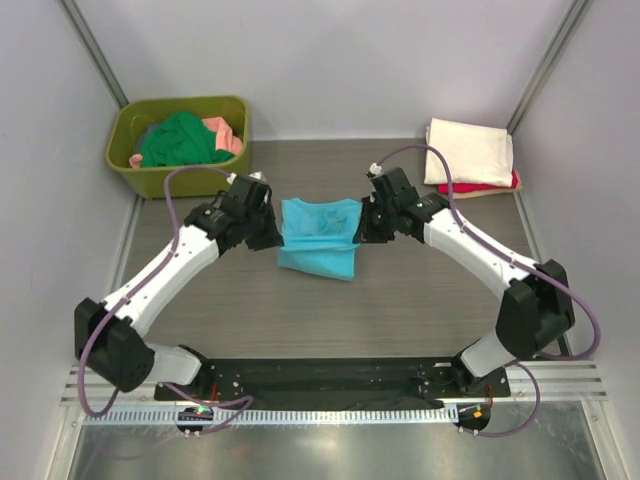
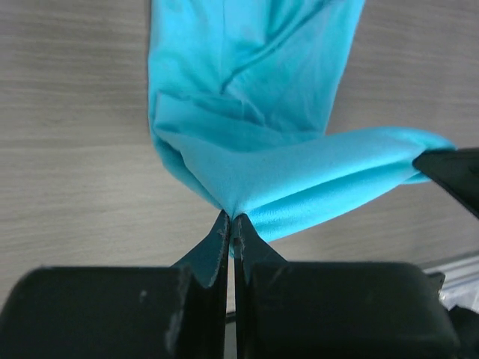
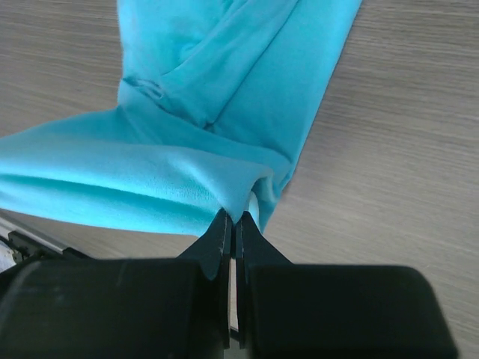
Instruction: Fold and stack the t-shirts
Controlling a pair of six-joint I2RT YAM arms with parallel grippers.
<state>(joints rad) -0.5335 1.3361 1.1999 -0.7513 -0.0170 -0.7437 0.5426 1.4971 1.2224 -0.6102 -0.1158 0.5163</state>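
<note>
We judge the job partly done: a cream-white t-shirt lies folded on a red t-shirt at the far right of the surface. The turquoise t-shirt sits mid-surface, partly folded, with our left tool and right tool each clamped on one side edge. The olive tub at the far left holds a dark green t-shirt and a salmon-pink t-shirt, both crumpled, so we reckon those remain.

Tub, olive-green plastic, rectangular: far-left corner of the tabletop.
Tabletop: grey-brown wood grain.
Metal rail, ribbed: along the near edge.
</note>
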